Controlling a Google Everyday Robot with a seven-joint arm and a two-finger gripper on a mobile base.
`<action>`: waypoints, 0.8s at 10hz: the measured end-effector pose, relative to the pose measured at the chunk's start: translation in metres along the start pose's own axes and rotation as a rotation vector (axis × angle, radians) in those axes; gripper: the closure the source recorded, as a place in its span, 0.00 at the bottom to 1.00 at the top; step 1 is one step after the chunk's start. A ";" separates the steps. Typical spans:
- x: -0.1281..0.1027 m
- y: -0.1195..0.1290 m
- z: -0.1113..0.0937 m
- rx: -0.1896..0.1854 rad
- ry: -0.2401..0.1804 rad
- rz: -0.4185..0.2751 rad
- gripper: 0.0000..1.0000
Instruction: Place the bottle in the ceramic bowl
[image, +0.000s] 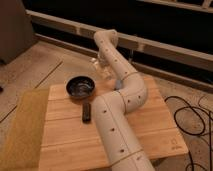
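Now the pincer (103, 68) is shut beside the bottle (96, 63) near the table's (152, 131) far edge.

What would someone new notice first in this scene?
The big white arm dominates, sweeping from the bottom edge up across the wooden table. Its gripper, above and right of the dark ceramic bowl, is shut beside the pale bottle. A black bar lies on the table just in front of the bowl.

There is one bottle (95, 62), one ceramic bowl (80, 86), one flat black bar (86, 113) and one wooden table (155, 132). One arm (117, 122) carries one gripper (102, 68), up beyond the bowl at the table's far edge.
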 end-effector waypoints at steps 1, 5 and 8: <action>0.000 0.001 0.000 0.000 0.001 -0.003 1.00; -0.033 0.066 -0.001 0.046 0.037 -0.199 1.00; -0.047 0.106 0.005 0.049 0.055 -0.299 1.00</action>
